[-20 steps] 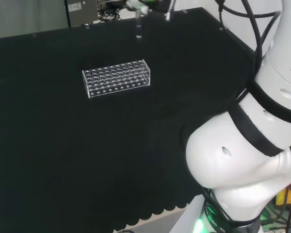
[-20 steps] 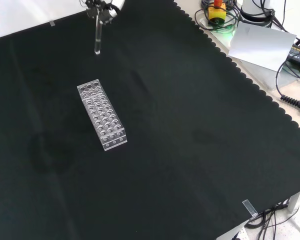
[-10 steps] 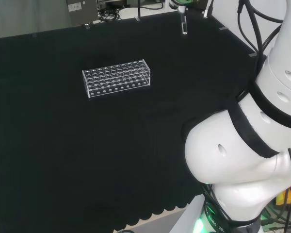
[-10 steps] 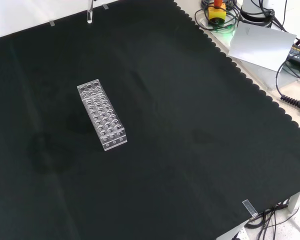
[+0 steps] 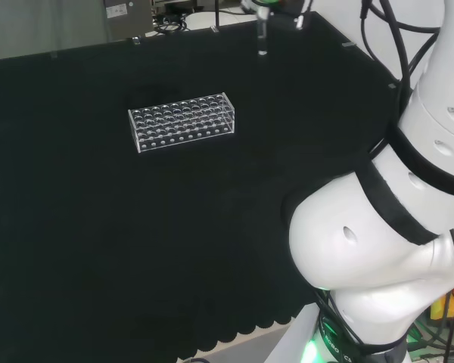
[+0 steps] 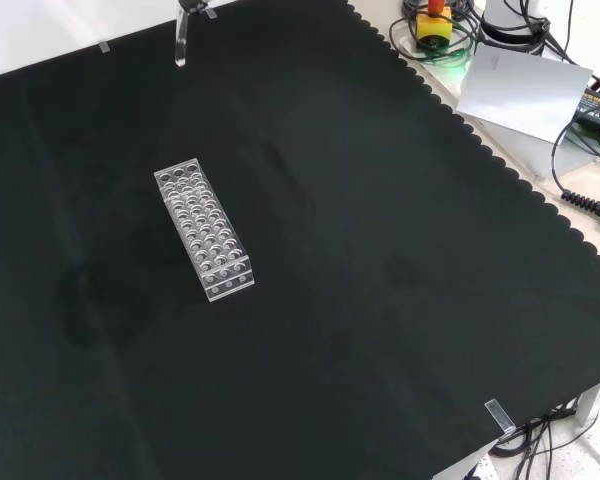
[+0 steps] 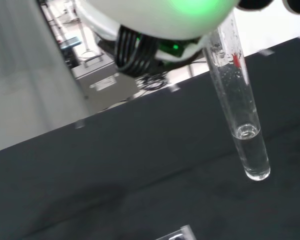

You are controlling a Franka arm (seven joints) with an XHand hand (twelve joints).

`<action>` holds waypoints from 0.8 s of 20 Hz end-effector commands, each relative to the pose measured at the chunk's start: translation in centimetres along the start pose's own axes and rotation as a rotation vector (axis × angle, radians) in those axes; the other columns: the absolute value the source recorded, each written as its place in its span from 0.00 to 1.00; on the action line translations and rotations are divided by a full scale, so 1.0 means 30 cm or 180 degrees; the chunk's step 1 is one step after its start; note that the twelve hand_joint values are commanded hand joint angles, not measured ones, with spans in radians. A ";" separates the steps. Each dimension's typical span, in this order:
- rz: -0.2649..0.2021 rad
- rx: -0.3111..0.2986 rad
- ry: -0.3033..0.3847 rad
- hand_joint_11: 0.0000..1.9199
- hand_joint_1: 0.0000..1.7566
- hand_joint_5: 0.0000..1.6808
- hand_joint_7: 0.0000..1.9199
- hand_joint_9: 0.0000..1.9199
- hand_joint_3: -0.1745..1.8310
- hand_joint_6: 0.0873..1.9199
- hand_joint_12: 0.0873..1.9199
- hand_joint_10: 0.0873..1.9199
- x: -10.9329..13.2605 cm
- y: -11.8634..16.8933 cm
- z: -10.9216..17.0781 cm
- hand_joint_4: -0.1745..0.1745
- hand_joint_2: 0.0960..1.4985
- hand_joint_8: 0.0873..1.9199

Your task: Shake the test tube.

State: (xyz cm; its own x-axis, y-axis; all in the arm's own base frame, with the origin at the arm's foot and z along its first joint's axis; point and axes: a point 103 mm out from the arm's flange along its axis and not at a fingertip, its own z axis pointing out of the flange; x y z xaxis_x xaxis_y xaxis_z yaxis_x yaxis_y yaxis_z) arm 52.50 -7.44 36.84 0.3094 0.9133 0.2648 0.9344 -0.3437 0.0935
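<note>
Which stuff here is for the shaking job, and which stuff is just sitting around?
For the job:
- test tube, held up in the air, a little clear liquid at its bottom
- hand at the tube's top

Just sitting around:
- clear tube rack on the black cloth
- yellow and red button box beyond the cloth's edge

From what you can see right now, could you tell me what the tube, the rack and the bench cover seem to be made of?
Tube: clear and glossy, glass or plastic; the cloth shows through it, and a little clear liquid sits at the bottom.
Rack: clear, hard-edged, probably acrylic; rows of holes catch the light.
Cover: matte black cloth with a scalloped edge.
</note>
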 end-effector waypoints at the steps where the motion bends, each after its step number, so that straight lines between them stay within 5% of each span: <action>1: -0.0434 0.0266 0.0366 0.71 0.70 0.85 0.96 0.92 0.41 0.15 0.41 0.11 0.259 -0.061 0.080 0.00 0.37 0.14; 9: -0.0826 0.0494 0.0799 0.71 0.70 0.85 0.96 0.92 0.42 0.15 0.41 0.11 0.511 -0.128 0.101 0.00 0.36 0.14; 13: -0.0834 0.0466 0.0776 0.71 0.70 0.85 0.96 0.92 0.42 0.15 0.41 0.11 0.522 -0.115 0.093 0.00 0.36 0.14; 16: -0.0748 0.0420 0.0656 0.71 0.70 0.85 0.96 0.92 0.42 0.15 0.41 0.11 0.459 -0.085 0.088 0.00 0.36 0.14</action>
State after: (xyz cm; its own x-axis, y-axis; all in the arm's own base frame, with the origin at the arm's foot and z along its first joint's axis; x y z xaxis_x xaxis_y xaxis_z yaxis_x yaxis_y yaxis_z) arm 54.71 8.15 38.01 0.0320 0.8819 0.4704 0.9961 -0.0668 0.0575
